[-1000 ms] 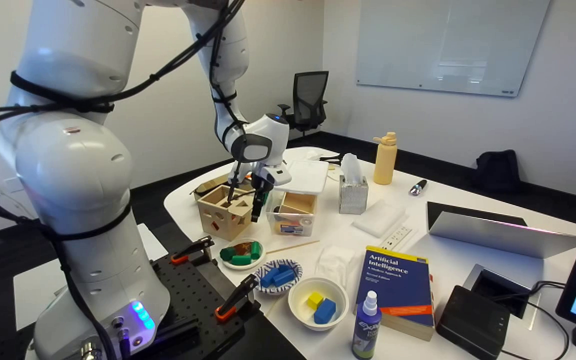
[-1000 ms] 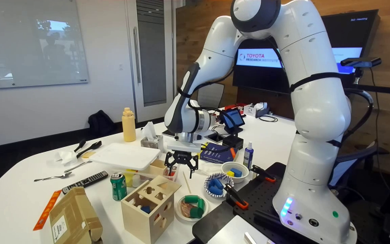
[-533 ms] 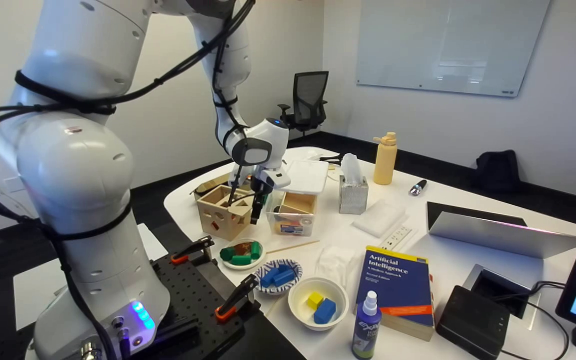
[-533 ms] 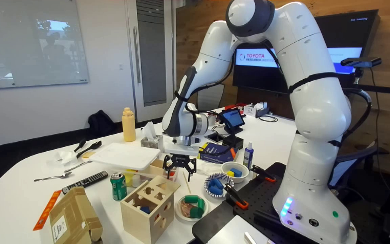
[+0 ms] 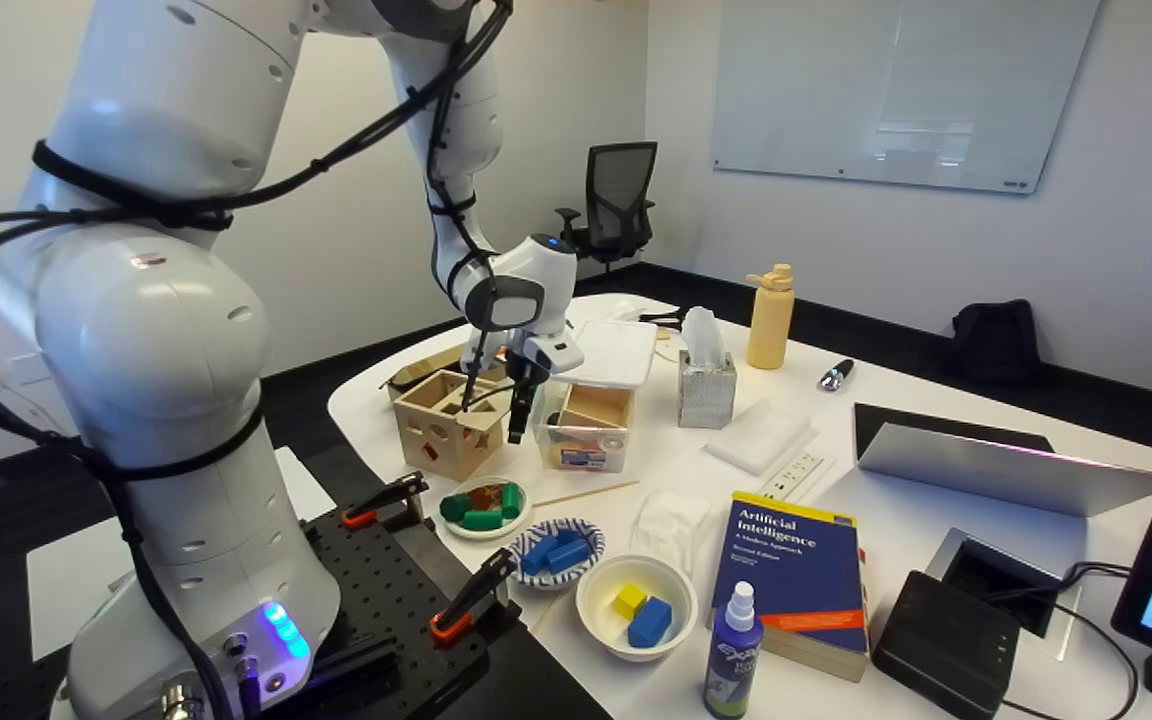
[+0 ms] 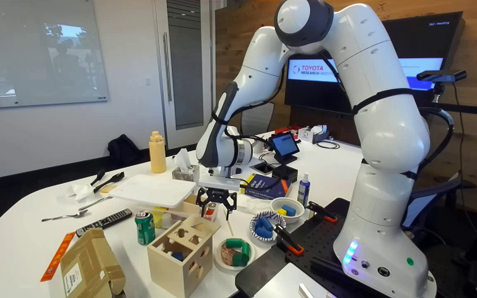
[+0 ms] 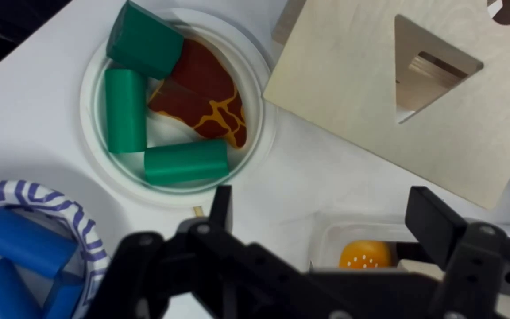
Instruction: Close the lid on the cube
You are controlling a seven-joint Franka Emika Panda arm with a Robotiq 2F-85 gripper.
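Observation:
The cube is a light-wood box with cut-out holes, standing on the white table; it also shows in an exterior view. The lid lies flat on its top but slid partway off, overhanging one side and leaving part of the top open, with a blue piece visible inside. In the wrist view the lid fills the upper right, with a triangular hole. My gripper is open and empty, pointing down just beyond the overhanging edge. In the wrist view the fingertips are wide apart, the right one close to the lid's corner.
A clear container with a white cover stands beside the gripper. A plate with green pieces and a patterned bowl with blue pieces are near the cube. A green can and a cardboard box stand around it.
My gripper has moved slightly toward the cube's side and its fingers have tilted a little. It stays open. The lid and cube look almost unchanged.

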